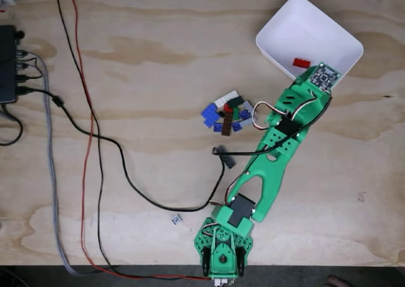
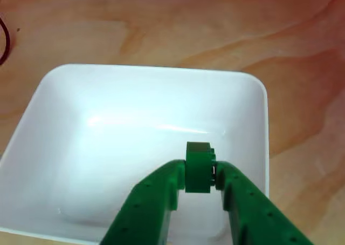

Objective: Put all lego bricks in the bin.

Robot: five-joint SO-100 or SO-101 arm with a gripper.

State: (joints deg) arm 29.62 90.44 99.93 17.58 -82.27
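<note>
1. In the fixed view the green arm (image 1: 273, 167) reaches from the near edge of the desk (image 1: 152, 59) up to the white bin (image 1: 304, 28). Its circuit board (image 1: 324, 78) sits over the bin's near rim, and the pincer itself is hidden beneath the arm's head, so its state cannot be told here. A red brick (image 1: 300, 62) lies inside the bin, just left of the board. A heap of lego bricks (image 1: 226, 114) in blue, white, brown, green and black lies on the desk, left of the arm's wrist and well apart from the bin. Black and red cables (image 1: 95, 148) trail across the desk farther left.

2. In the other view the pincer (image 2: 199, 172) hangs over the inside of the bin (image 2: 64, 126), its two green fingers (image 2: 156, 196) clamped on a green brick (image 2: 198, 167) held upright between the tips. The bin's white floor spreads behind and to either side of the pincer; bare desk (image 2: 161, 24) lies beyond the far rim.
</note>
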